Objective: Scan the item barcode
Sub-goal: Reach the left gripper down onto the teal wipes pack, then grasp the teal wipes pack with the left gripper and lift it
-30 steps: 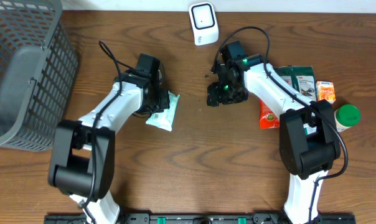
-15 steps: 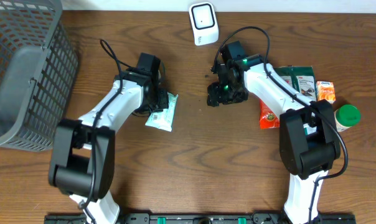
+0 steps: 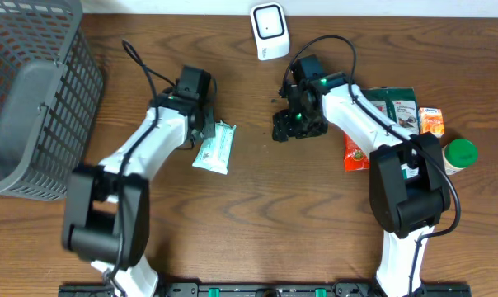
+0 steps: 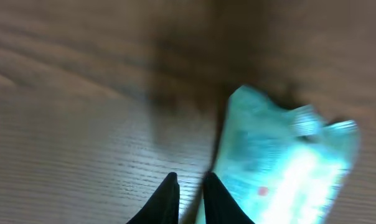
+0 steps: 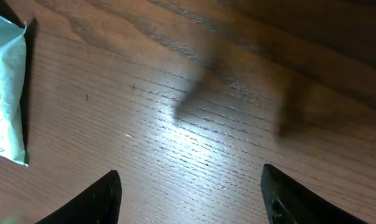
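A pale teal wipes packet (image 3: 213,148) lies flat on the wooden table, left of centre. My left gripper (image 3: 205,124) hovers at the packet's far left edge. In the left wrist view its fingers (image 4: 189,186) stand a narrow gap apart with only wood between them, and the packet (image 4: 287,168) lies just to their right. My right gripper (image 3: 295,124) is open wide over bare wood in the middle of the table, holding nothing (image 5: 191,193). The packet's end (image 5: 4,93) shows at the left edge of the right wrist view. The white barcode scanner (image 3: 268,30) stands at the back centre.
A grey mesh basket (image 3: 26,99) fills the far left. At the right lie a red packet (image 3: 355,153), a dark green packet (image 3: 396,106), a small orange box (image 3: 431,121) and a green-lidded jar (image 3: 459,153).
The left gripper's jaws have parted slightly and let go of the packet, which now lies flat; the gripper has drawn back toward the far side. The right jaws have widened a little.
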{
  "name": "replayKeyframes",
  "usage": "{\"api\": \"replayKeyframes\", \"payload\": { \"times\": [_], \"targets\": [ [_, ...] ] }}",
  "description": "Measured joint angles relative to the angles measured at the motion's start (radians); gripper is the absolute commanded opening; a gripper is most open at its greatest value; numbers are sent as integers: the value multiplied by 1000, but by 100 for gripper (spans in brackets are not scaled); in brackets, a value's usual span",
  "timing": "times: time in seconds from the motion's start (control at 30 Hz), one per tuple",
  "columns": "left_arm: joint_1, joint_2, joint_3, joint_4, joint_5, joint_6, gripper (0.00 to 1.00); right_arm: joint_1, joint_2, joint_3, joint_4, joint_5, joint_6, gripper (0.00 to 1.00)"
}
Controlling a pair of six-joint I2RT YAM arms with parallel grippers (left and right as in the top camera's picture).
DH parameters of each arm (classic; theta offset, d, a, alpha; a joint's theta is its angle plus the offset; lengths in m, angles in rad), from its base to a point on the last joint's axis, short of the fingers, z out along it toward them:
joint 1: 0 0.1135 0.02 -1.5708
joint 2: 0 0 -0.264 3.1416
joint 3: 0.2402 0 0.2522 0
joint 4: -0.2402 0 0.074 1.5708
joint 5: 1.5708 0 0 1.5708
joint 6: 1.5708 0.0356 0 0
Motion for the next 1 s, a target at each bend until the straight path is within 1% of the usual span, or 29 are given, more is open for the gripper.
{"api": "replayKeyframes", "payload": {
  "times": [0.13, 0.23, 0.53, 0.77, 1.0],
  "targets": [
    [0, 69, -8, -2, -2, 0, 17, 3, 0, 0, 0, 0, 5, 70],
    [0, 83, -12, -6, 18, 0, 17, 3, 0, 0, 0, 0, 17, 70],
    [-21, 83, -12, -10, 224, -2, 17, -1, 0, 0, -34, -2, 71, 72],
    [-126, 83, -12, 6, 273, -18, 17, -55, 0, -3, -67, -4, 81, 71],
    [-244, 83, -12, 62, 272, -22, 17, -119, 0, -4, -102, -3, 64, 71]
  ]
}}
